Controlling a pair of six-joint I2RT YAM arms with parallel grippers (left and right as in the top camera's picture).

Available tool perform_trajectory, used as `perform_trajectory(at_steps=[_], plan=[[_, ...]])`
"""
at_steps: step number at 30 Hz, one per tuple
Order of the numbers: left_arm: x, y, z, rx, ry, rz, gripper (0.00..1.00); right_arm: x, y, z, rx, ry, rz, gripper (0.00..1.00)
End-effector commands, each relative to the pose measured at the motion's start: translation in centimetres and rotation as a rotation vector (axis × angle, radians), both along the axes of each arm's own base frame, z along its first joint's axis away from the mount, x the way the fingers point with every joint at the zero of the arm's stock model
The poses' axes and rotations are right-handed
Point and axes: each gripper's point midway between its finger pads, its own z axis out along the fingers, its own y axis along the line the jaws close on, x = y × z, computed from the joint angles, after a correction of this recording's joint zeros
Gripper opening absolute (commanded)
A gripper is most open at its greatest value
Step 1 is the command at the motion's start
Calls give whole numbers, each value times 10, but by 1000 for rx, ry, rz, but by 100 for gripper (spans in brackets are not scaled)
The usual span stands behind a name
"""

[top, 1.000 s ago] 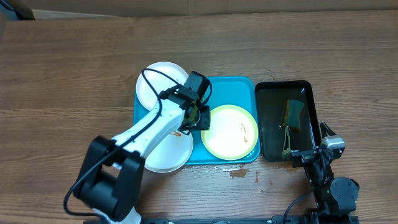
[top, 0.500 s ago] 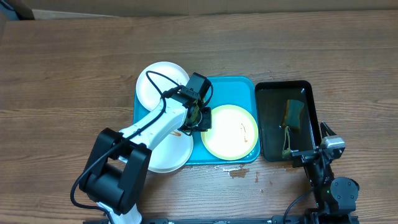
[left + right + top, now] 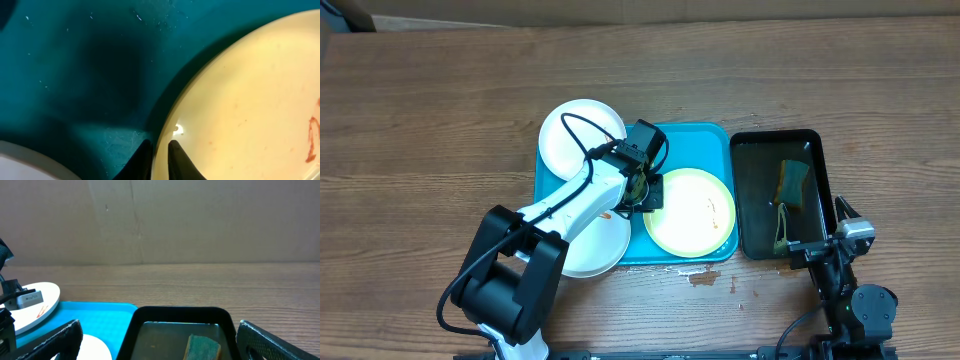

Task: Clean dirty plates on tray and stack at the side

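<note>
The turquoise tray (image 3: 695, 140) holds the pale plate with the yellow-green rim (image 3: 690, 212), which has orange-red smears. One white plate (image 3: 578, 135) overhangs the tray's back left corner. Another white plate (image 3: 588, 245) lies at its front left, partly under my left arm. My left gripper (image 3: 646, 190) is shut on the pale plate's left rim. In the left wrist view its fingers (image 3: 160, 150) pinch the rim of the pale plate (image 3: 250, 100) above the tray (image 3: 75, 60). My right gripper (image 3: 820, 238) is open and empty, in front of the black tray.
A narrow black tray (image 3: 815, 140) right of the turquoise one holds liquid and a green-yellow sponge (image 3: 792, 183). The right wrist view shows that sponge (image 3: 202, 347) between the open fingers (image 3: 159, 325). Small brown stains (image 3: 705, 278) mark the table near the tray's front edge.
My left gripper has moved slightly down and closed on the pale plate's rim. The right arm has not moved.
</note>
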Motion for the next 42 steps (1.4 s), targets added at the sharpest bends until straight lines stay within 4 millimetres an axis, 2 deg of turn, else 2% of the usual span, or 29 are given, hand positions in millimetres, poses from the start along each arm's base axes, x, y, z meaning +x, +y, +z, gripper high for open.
perform_trajectory(at_steps=[1,7,13,16,18,19,26,30,42], plan=[[-1,1,-7,19,6,0,10,0,2,-4,-5,3,11,100],[11,10,-6,67,-51,33,4,0,2,-4,-4,4,12,100],[16,17,-6,99,-70,70,4,0,2,-4,-4,4,11,100],[16,17,-6,99,-70,69,14,0,2,-4,-4,4,11,100],[16,17,-6,99,-70,68,27,0,2,-4,-4,4,11,100],[16,17,-6,99,-69,67,28,0,2,-4,-4,4,11,100],[9,14,-7,85,-42,57,20,0,2,-4,-4,4,11,100],[8,15,-7,90,-36,57,24,0,2,-4,-4,4,11,100],[5,10,-8,92,-36,41,25,-1,7,-3,-3,1,36,100]])
